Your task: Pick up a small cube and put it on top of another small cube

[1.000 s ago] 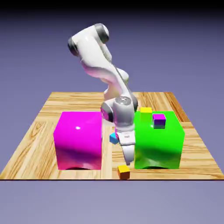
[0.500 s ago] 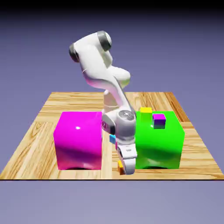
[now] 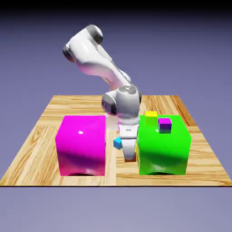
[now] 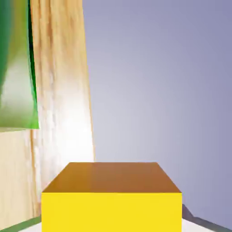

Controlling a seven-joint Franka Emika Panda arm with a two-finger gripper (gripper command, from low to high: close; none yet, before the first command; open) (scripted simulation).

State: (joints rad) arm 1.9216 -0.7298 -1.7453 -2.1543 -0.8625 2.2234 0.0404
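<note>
The gripper [image 3: 129, 156] was closed around the orange cube [image 4: 111, 212], raised over the desk [image 3: 86, 104] near its front edge, between the magenta block [image 3: 81, 145] and the green block [image 3: 164, 152]. The yellow cube [image 3: 151, 118] sat on top of the green block, with the purple cube [image 3: 165, 125] just beside it. The cyan cube [image 3: 118, 143] lay on the desk between the blocks.

The big blocks [image 3: 81, 145] are magenta and green, the table [image 3: 34, 156] streaky tan wood grain.
</note>
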